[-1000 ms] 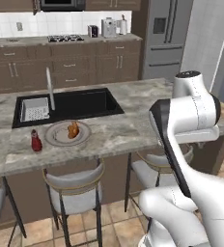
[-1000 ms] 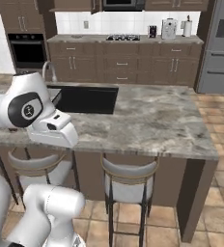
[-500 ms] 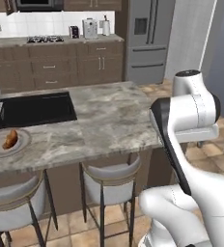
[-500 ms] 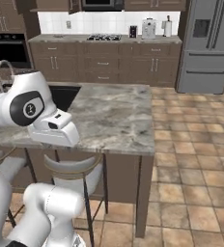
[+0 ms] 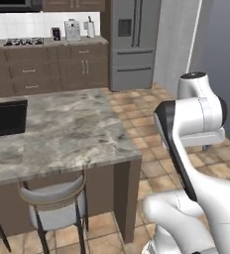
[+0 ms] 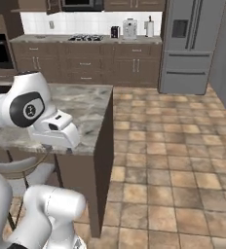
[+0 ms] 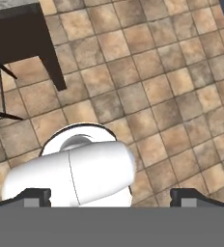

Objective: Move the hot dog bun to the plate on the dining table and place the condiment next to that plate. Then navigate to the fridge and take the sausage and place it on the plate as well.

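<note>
Fridge (image 5: 133, 42) is the task's thing in sight from the left base view: tall grey steel with a dark dispenser recess, it stands at the far wall, just right of the brown wall counter (image 5: 47, 64). Nearer, the dining table (image 5: 62, 134) shows its marble end, the black sink (image 5: 7, 117) at the left edge and a grey-cushioned stool (image 5: 55, 198) tucked under it.

From the right base view, the fridge stands at the upper right across a stretch of tiled floor (image 6: 183, 165), with the table's end at the left.

Through the hand view, the gripper (image 7: 111, 198) points down at the tiles, its two dark tips set wide apart with nothing between them.
</note>
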Motion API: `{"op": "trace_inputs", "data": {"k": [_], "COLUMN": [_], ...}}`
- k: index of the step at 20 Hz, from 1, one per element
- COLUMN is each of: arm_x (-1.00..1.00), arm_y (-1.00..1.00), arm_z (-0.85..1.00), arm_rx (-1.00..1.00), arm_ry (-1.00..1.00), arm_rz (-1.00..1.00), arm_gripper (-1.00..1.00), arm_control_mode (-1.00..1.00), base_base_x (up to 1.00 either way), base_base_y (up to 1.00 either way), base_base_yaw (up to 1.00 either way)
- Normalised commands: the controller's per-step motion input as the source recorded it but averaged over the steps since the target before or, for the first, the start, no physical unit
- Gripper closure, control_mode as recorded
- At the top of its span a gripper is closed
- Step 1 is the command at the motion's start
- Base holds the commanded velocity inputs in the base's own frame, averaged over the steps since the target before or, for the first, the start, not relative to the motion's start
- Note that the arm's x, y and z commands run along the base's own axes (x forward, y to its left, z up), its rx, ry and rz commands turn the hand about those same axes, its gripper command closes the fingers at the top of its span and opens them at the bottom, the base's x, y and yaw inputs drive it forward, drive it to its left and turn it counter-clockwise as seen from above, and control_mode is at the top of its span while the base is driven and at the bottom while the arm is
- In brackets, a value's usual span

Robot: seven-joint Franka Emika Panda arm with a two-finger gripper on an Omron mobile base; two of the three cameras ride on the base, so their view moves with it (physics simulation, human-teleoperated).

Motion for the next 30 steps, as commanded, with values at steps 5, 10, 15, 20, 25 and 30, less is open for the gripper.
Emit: {"op": "trace_inputs", "data": {"k": [5,10,15,20,25,30], "arm_x": [0.00,0.00,0.00,0.00,0.00,0.00], "arm_y": [0.00,0.00,0.00,0.00,0.00,0.00], "arm_z": [0.00,0.00,0.00,0.00,0.00,0.00], "arm_rx": [0.00,0.00,0.00,0.00,0.00,0.00], "arm_ry": [0.00,0.00,0.00,0.00,0.00,0.00], "arm_rz": [0.00,0.00,0.00,0.00,0.00,0.00], "arm_gripper": [-1.00,-1.00,-1.00,-1.00,-1.00,-1.00], "arm_control_mode": [1.00,1.00,1.00,1.00,1.00,1.00], "base_base_x": [0.75,0.89,0.89,0.93,1.00,1.00], "base_base_y": [-1.00,-1.00,-1.00,-1.00,-1.00,-0.94], "base_base_yaw": [0.06,0.25,0.33,0.27,0.13,0.00]}}
